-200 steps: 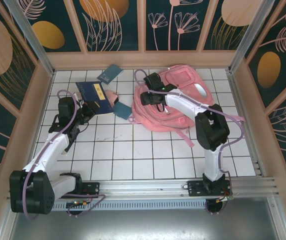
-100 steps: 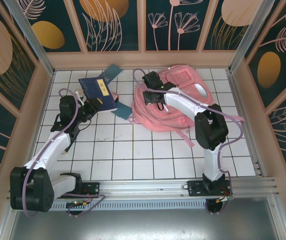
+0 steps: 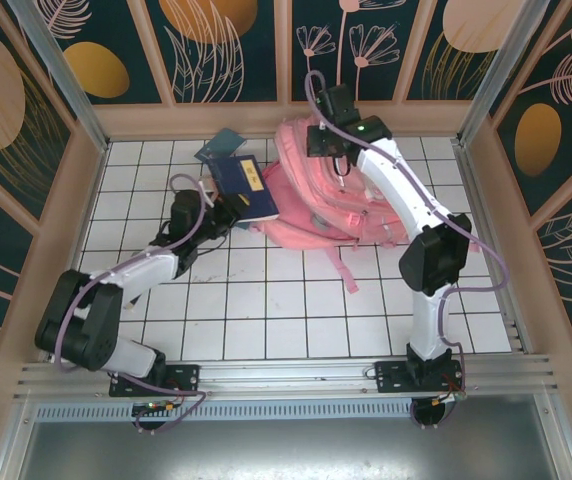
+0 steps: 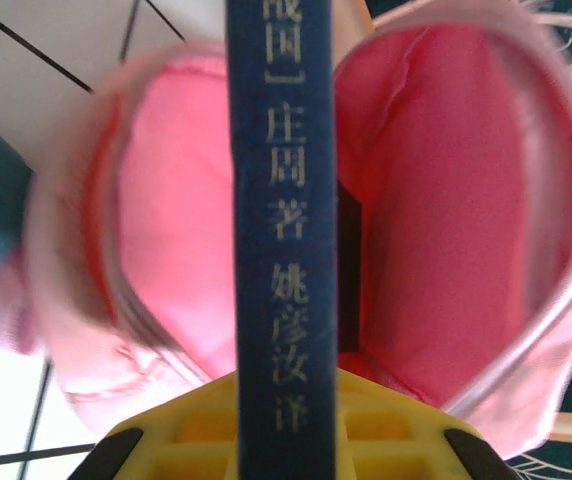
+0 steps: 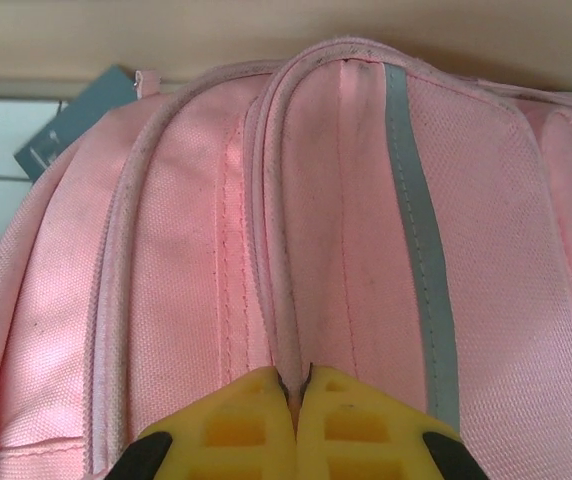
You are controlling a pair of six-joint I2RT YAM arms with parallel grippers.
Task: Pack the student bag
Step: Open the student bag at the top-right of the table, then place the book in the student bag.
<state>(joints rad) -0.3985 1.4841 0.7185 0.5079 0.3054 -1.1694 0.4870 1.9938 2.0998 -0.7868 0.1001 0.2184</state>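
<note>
The student bag sits at the back of the white tiled desk, its pink-lined mouth gaping open. The right hand is pressed together on a piped seam at the bag's top. The left hand pinches a dark blue book, spine toward its camera, right at the bag's mouth. A teal notebook lies just left of the bag.

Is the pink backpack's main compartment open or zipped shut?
Open: the left wrist view looks past the blue book into the backpack, its pink interior gaping; the right gripper pinches a top seam.
</note>
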